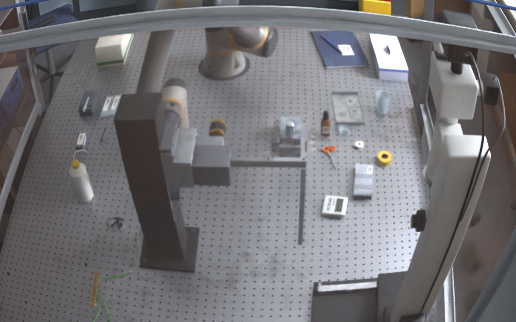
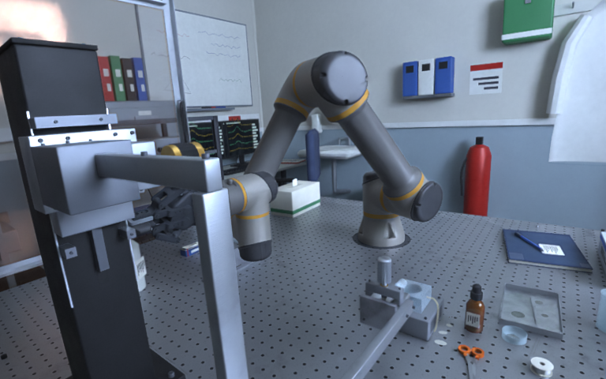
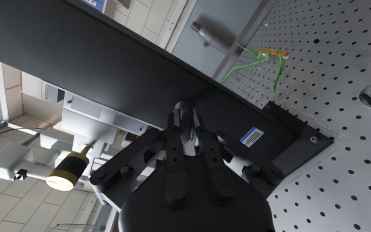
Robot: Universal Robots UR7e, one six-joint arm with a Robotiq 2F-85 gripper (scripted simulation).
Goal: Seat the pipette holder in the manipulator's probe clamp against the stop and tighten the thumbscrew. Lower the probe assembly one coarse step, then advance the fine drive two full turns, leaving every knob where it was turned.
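Note:
On the left half of the perforated table stands the manipulator: a dark column with a grey carriage block and an L-shaped arm reaching out and down. At the table's centre the probe clamp holds a grey rod and carries an upright thumbscrew. My gripper is behind the column at carriage height, closed on a small grey coarse lever that sticks out of the column's side. A black and brass fine-drive knob projects from the carriage to the lever's left.
A tall white microscope stand fills the right edge. Loose items lie right of the clamp: brown bottle, orange scissors, timer, yellow tape roll, tray. A white squeeze bottle and green wires lie left.

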